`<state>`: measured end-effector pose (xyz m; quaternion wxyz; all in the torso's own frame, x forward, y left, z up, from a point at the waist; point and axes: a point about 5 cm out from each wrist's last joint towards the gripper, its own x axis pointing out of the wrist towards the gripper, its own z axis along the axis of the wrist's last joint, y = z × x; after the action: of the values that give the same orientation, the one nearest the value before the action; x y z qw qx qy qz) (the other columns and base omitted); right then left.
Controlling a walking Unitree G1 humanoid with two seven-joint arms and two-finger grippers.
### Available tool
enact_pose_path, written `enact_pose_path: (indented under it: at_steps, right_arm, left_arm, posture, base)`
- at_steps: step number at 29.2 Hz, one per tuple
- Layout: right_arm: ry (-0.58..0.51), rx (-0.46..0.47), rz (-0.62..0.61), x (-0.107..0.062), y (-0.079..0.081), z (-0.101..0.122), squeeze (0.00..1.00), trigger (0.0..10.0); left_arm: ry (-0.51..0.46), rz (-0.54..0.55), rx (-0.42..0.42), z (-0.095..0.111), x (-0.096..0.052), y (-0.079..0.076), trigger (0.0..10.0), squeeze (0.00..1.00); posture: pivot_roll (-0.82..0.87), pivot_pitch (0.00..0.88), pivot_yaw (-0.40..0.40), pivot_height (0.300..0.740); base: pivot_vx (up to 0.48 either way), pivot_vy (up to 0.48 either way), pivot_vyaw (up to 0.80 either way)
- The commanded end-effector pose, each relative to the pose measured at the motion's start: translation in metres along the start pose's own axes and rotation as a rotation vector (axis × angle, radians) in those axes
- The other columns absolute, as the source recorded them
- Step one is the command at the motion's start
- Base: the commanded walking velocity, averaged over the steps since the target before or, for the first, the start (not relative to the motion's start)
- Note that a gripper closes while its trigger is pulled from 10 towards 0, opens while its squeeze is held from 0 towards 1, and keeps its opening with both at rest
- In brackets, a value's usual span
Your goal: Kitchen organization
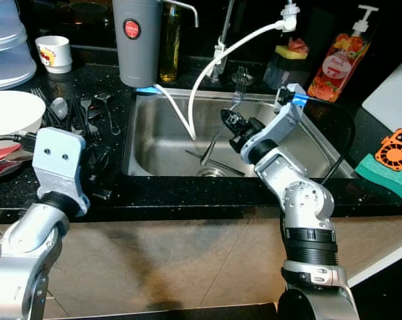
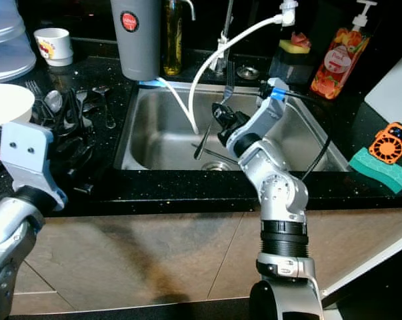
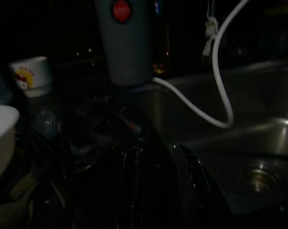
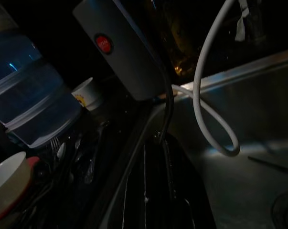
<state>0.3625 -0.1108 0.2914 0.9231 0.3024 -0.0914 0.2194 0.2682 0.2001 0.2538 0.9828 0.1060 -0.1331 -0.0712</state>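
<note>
Over the sink (image 1: 154,143), the right pincer (image 1: 229,122) is gripping a fork (image 1: 235,93) mid-handle: light, stiff, slippery metal; left pincer's (image 3: 158,191) opening is unclear.

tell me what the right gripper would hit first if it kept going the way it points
Probably the looping white hose, then the tall grey canister behind it; depth is unclear. The right gripper holds a metal fork.

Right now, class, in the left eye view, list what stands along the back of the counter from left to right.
White mug → grey canister with red badge → oil bottle → faucet → sponge holder → soap pump bottle.
</note>
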Motion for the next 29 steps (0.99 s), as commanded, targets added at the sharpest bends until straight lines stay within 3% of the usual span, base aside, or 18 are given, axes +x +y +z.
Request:
enact_pose_path:
  at_steps: [1, 7, 10, 14, 18, 23, 29]
  right_arm:
    - [-0.028, -0.004, 0.005, 0.0, 0.0, 0.003, 0.0, 0.0]
    - [-0.006, -0.012, 0.018, 0.001, 0.0, -0.01, 0.0, 0.0]
    - [0.064, -0.031, 0.047, 0.002, -0.009, -0.04, 0.0, 0.0]
    - [0.069, -0.038, 0.013, 0.007, -0.016, -0.049, 0.0, 0.0]
    - [0.019, -0.039, -0.024, 0.015, -0.023, -0.042, 0.0, 0.0]
    - [-0.022, -0.096, -0.065, 0.019, -0.034, -0.034, 0.0, 0.0]
    - [-0.118, -0.084, -0.111, 0.026, -0.044, -0.017, 0.0, 0.0]
  left_arm:
    - [0.046, -0.019, 0.025, -0.007, 0.003, -0.002, 10.0, 0.0]
    - [0.076, -0.028, 0.009, -0.015, 0.007, -0.003, 10.0, 0.0]
    - [0.073, -0.079, -0.029, -0.022, 0.017, -0.018, 10.0, 0.0]
    - [0.064, -0.08, -0.039, -0.023, 0.023, -0.02, 10.0, 0.0]
    - [0.061, 0.008, -0.113, -0.03, 0.031, -0.013, 10.0, 0.0]
    - [0.073, -0.026, -0.114, -0.037, 0.039, -0.017, 10.0, 0.0]
    - [0.064, -0.056, -0.077, -0.037, 0.043, -0.016, 10.0, 0.0]
  posture:
    - [0.11, 0.103, -0.077, 0.74]
    - [0.1, 0.083, -0.032, 0.74]
    - [0.11, 0.077, -0.005, 0.74]
    - [0.12, 0.068, 0.004, 0.74]
    - [0.13, 0.063, 0.0, 0.74]
    - [0.13, 0.071, -0.001, 0.74]
    - [0.12, 0.092, 0.003, 0.74]
  base:
    - [0.0, 0.0, 0.0]
    - [0.0, 0.0, 0.0]
    - [0.0, 0.0, 0.0]
    - [0.0, 0.0, 0.0]
    - [0.0, 0.0, 0.0]
    - [0.0, 0.0, 0.0]
    - [0.0, 0.0, 0.0]
